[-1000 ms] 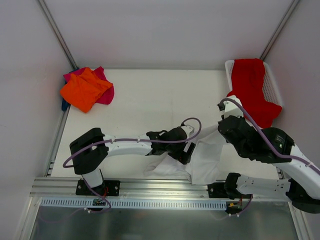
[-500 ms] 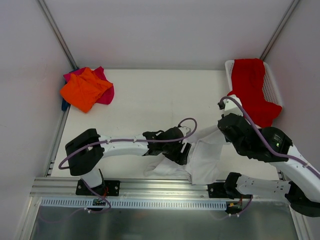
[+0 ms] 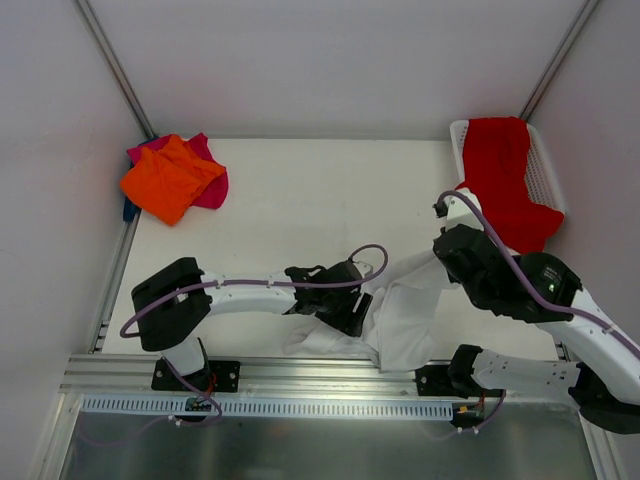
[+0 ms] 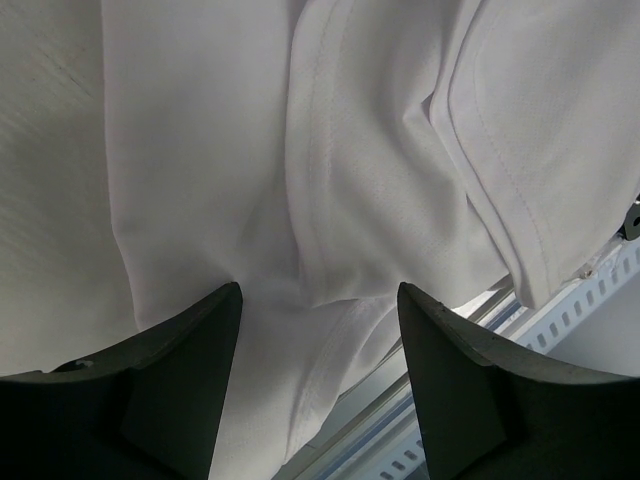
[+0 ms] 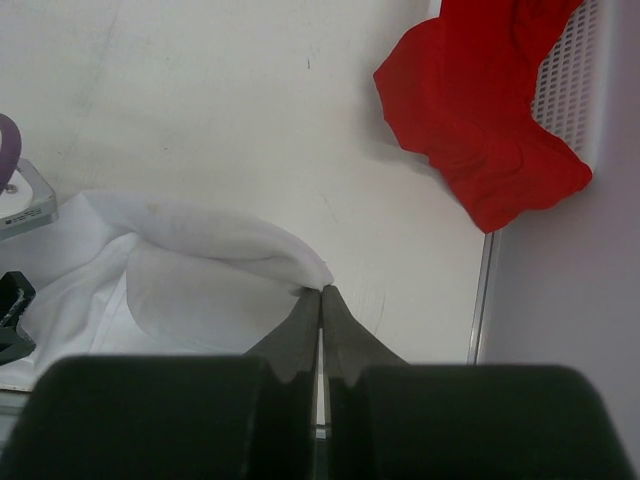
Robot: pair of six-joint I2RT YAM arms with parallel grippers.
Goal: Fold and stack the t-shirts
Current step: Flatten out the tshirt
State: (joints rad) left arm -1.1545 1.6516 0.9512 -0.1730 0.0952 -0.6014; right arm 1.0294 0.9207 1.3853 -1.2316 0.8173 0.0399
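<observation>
The white t-shirt (image 3: 410,315) lies crumpled at the table's near edge, partly over the front rail. My left gripper (image 3: 352,312) is low over its left part. In the left wrist view the left gripper (image 4: 320,300) is open, its fingers (image 4: 180,380) standing either side of a hemmed fold of the white t-shirt (image 4: 330,180). My right gripper (image 5: 321,290) is shut on a raised edge of the white t-shirt (image 5: 200,270). The orange t-shirt (image 3: 170,178) lies on the magenta one (image 3: 212,188) at the far left. The red t-shirt (image 3: 505,180) drapes over the basket.
The white mesh basket (image 3: 545,175) stands at the far right corner against the wall. Something blue (image 3: 128,210) peeks from under the orange pile. The slotted metal rail (image 4: 570,295) runs along the near edge right beneath the cloth.
My left gripper has slid toward the near edge and left over the white cloth, and its jaws have narrowed. The right gripper keeps its pinch, almost still.
</observation>
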